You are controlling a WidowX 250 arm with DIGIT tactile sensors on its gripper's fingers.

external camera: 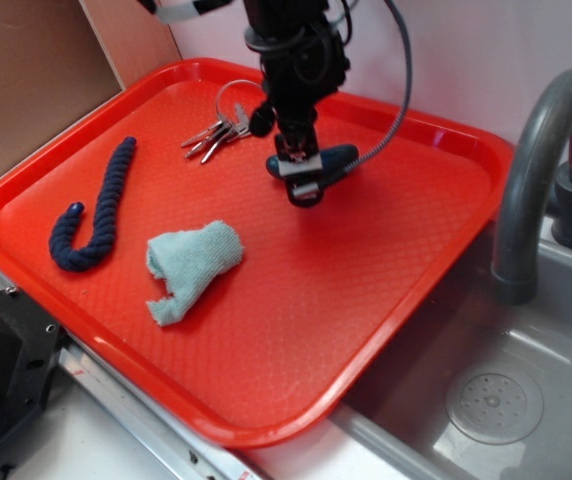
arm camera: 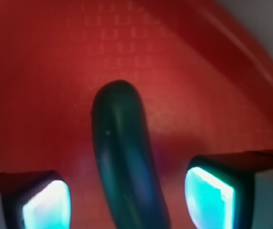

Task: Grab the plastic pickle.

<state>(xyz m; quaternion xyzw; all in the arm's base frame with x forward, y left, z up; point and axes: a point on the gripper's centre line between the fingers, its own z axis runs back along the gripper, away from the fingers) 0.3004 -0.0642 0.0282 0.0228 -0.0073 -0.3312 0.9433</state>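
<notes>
Open end effector (arm camera: 127, 191) straddling the plastic pickle (arm camera: 124, 157), pickle midway between both fingers (arm camera: 46, 202) untouched, long axis running forward, across the closing line.

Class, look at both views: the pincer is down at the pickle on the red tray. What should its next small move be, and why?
Probably close the pincer. In the wrist view the plastic pickle lies between the two fingers, with a gap on each side, so it is straddled but not yet gripped.
</notes>
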